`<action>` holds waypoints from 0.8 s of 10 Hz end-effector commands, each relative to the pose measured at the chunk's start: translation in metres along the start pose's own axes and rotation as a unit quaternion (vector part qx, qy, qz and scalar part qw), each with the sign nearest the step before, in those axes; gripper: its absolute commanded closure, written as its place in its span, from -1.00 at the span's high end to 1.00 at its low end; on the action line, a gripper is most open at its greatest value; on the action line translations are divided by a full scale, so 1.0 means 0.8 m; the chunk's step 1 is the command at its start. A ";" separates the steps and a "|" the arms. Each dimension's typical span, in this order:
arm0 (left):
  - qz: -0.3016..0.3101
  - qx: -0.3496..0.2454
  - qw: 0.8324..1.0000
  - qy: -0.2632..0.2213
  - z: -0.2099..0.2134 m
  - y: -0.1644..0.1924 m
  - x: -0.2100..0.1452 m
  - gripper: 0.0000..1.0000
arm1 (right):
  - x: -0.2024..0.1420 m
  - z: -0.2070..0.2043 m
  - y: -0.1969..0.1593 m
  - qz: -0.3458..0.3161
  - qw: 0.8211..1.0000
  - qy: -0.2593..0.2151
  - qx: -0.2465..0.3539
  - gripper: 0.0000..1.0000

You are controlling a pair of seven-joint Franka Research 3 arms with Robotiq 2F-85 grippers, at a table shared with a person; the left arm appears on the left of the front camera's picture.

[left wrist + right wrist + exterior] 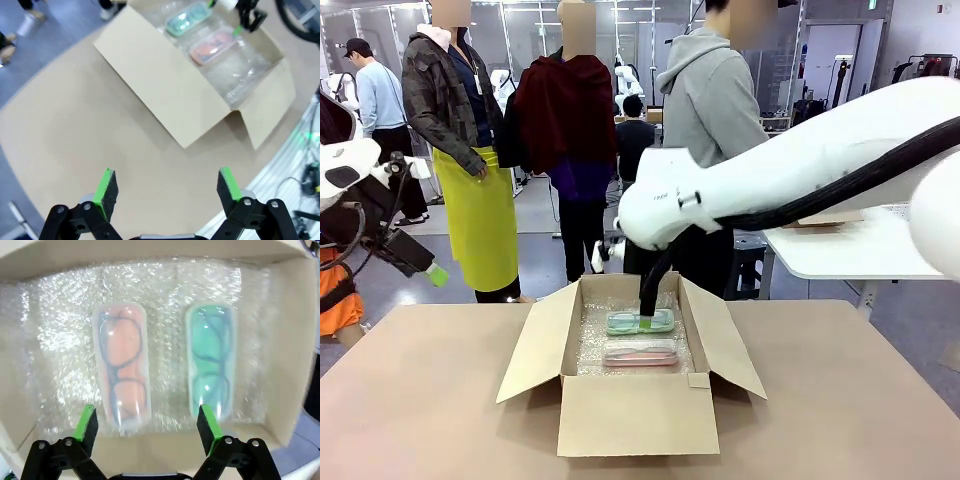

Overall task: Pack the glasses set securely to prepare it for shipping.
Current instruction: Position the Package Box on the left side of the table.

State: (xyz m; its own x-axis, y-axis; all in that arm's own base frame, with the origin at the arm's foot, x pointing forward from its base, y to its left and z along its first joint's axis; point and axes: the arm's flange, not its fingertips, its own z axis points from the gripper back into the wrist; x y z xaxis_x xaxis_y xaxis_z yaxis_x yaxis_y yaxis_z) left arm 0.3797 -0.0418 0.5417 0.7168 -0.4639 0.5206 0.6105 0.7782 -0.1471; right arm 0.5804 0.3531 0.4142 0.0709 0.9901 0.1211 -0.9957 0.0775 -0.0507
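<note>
Box point(638, 412): open on the table point(420, 400); bubble wrap point(60, 340) lines its floor
Mint-green case point(209, 360): flat on the wrap, far side of the box
Pinkish case point(121, 370): flat beside it, nearer the front; not touching
Right claw point(148, 421): spread wide, down in the box over both cases; holds nothing
Left claw point(166, 186): spread wide, empty, in the air left of the box

Bright, even overhead light across the table point(420, 400); soft, faint shadows inside the box point(640, 415); glare sparkles on the bubble wrap point(60, 340) in the right wrist view; both wrist views bend at their edges and look slightly soft.
</note>
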 end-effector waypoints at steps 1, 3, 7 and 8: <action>0.058 -0.072 0.996 0.016 -0.018 0.013 0.015 1.00 | -0.043 0.044 0.037 -0.027 0.999 -0.037 -0.024 1.00; 0.121 -0.134 0.984 0.001 -0.049 0.026 0.012 1.00 | -0.090 0.081 0.058 -0.067 0.994 -0.069 -0.052 1.00; 0.201 -0.278 0.939 0.002 -0.109 0.050 -0.006 1.00 | -0.191 0.134 0.108 -0.206 0.966 -0.113 -0.111 1.00; 0.209 -0.314 0.926 -0.006 -0.124 0.058 -0.011 1.00 | -0.213 0.146 0.123 -0.241 0.954 -0.119 -0.134 1.00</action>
State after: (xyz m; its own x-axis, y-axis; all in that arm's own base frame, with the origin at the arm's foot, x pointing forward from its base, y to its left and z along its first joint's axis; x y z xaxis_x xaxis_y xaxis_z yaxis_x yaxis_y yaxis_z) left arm 0.4213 -0.0506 0.4528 0.9283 -0.1734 0.3289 0.3678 0.5584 -0.7436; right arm 0.4909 0.1842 0.5075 0.4218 0.8247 0.3767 -0.8502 0.5041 -0.1518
